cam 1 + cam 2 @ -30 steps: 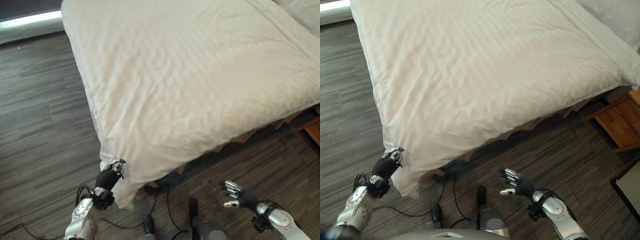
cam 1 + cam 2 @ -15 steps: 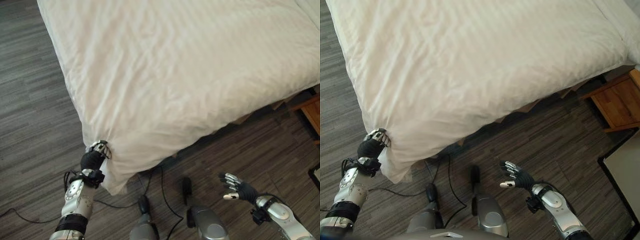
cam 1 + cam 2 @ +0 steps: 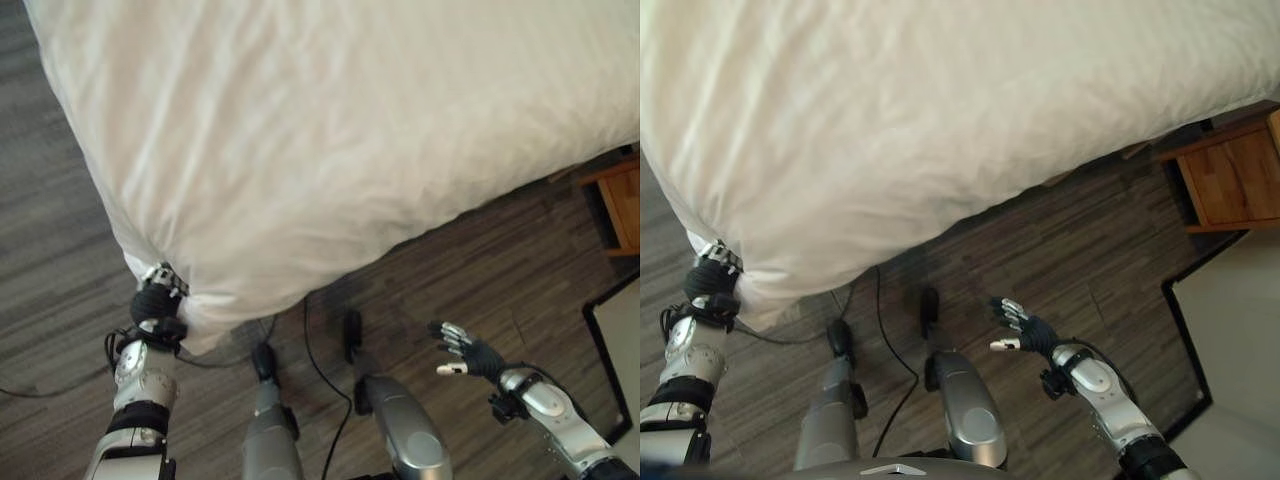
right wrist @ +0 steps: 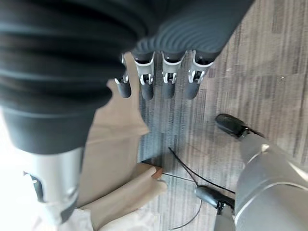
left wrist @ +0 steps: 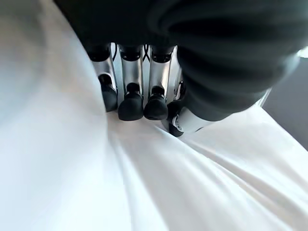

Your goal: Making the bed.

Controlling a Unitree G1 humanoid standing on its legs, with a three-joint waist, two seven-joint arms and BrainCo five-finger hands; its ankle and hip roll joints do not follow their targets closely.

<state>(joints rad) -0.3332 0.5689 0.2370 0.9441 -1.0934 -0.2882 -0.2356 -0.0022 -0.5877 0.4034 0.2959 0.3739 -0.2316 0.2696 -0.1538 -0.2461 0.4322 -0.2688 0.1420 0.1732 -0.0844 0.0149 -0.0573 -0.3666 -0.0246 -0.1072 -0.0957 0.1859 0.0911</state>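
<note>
Left hand [image 3: 157, 297] fingers pinch the duvet [image 3: 340, 130] corner; right hand [image 3: 462, 352] hangs open over wood floor [image 3: 470, 270], nightstand [image 3: 1230, 175] beyond.

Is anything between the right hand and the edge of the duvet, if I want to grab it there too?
Nothing visible. The right hand hangs open over bare wood-pattern floor, short of the white duvet edge. The left hand is shut on the duvet's corner. The wooden nightstand stands off to the right, out of the path.
</note>
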